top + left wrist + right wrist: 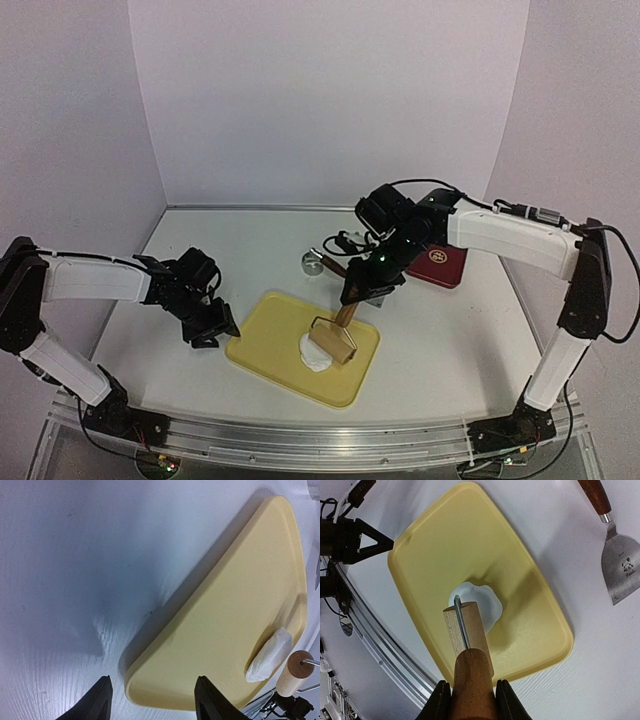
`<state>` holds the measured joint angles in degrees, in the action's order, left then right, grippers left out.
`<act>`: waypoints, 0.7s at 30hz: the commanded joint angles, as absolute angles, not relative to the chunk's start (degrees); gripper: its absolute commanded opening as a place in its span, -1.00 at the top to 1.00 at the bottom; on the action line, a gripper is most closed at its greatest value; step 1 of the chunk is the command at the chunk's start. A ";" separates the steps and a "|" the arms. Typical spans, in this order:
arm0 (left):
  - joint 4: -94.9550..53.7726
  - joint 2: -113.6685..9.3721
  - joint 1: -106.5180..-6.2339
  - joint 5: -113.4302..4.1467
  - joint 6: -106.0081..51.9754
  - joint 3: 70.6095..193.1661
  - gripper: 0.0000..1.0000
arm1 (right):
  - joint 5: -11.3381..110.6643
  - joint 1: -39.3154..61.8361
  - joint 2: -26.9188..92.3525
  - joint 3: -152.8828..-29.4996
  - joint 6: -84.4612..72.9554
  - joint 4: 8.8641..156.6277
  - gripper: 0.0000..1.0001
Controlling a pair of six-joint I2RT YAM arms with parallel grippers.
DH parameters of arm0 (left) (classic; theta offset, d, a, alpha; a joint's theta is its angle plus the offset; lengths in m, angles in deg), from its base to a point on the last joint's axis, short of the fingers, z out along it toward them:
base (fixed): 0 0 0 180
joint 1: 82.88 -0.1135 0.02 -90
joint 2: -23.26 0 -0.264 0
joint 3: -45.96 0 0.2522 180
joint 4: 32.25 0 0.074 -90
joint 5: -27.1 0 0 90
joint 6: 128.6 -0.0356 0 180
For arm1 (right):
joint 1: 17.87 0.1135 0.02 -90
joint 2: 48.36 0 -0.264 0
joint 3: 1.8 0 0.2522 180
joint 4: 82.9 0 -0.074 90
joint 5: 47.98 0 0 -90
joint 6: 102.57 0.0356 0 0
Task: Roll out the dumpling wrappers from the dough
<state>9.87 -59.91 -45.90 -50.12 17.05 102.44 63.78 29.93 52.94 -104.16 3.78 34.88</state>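
While the right fingers (472,700) clamp the wooden handle of the roller (466,630), its barrel rests against the edge of the dough (479,599), seemingly on it. The dough is a small white patch, partly flattened, on the yellow board (445,535). Gripping the handle from behind looks meant to let the arm bear down and push the barrel across the lump. The dough lies just ahead of those fingers, past the roller's far end.

On the other side, the left fingers (152,692) stand apart with nothing between them, hovering at the board's corner and well apart from the dough. I'd guess they are placed there to steady the board if it slides on the counter (75,555).

No round wrapper has been cut yet. The scraper (619,565) and the steel ring cutter (312,264) lie aside on the counter, the scraper partly beneath the right gripper.
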 commanded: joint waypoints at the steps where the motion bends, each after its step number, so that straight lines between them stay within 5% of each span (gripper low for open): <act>1: 8.06 -64.11 -45.87 -51.28 18.87 103.67 -0.08 | 66.06 28.60 54.27 -108.87 1.62 37.46 1.00; 6: 8.51 -66.37 -45.87 -51.65 17.32 104.21 -0.01 | 66.68 27.83 56.73 -109.61 1.28 37.51 1.00; 21: 11.53 -70.93 -45.79 -54.27 12.59 106.19 0.94 | 63.17 28.41 62.04 -103.88 2.61 36.98 1.00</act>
